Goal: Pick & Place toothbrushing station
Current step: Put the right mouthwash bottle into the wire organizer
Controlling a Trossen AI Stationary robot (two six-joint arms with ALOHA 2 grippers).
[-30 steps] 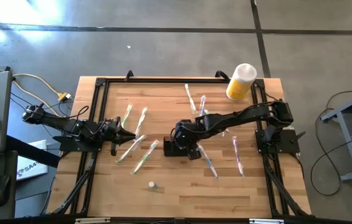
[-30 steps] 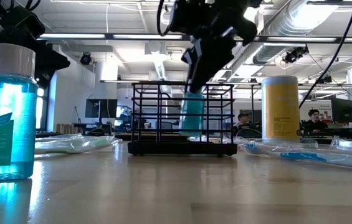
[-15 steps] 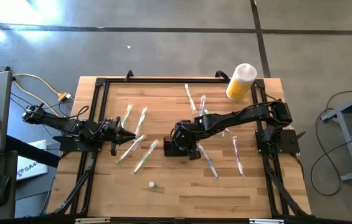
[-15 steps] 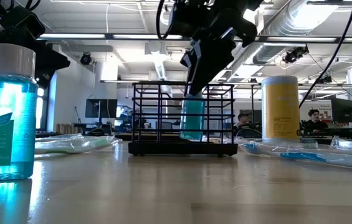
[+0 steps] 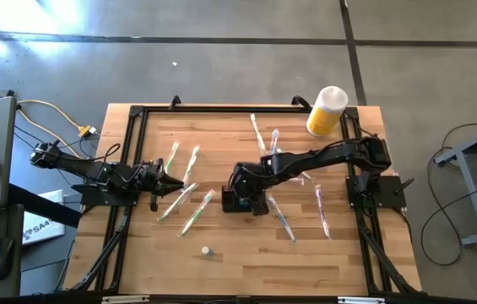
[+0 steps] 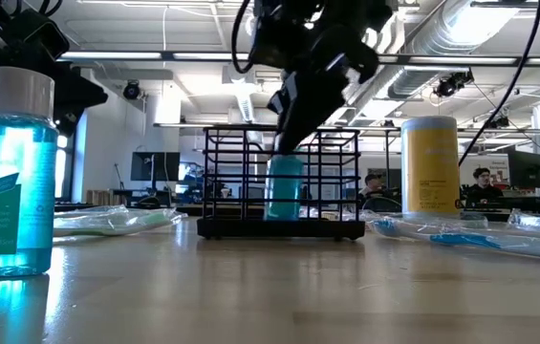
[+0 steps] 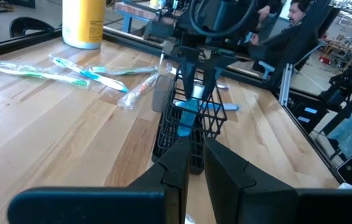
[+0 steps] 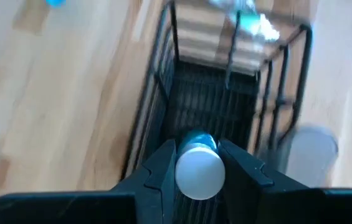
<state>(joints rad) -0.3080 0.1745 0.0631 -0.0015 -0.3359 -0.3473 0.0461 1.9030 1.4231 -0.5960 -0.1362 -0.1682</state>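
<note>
- The toothbrushing station (image 5: 235,201), a black wire caddy, stands at the middle of the worktop (image 5: 246,253).
- The right tool (image 8: 199,163) is clamped on a small blue bottle (image 6: 285,188) with a white cap, held down inside the caddy.
- The left tool (image 5: 168,181) waits at 9 o'clock, its fingers (image 7: 225,171) nearly together, holding nothing.
- A yellow cylinder (image 5: 326,111) stands at 1 o'clock.
</note>
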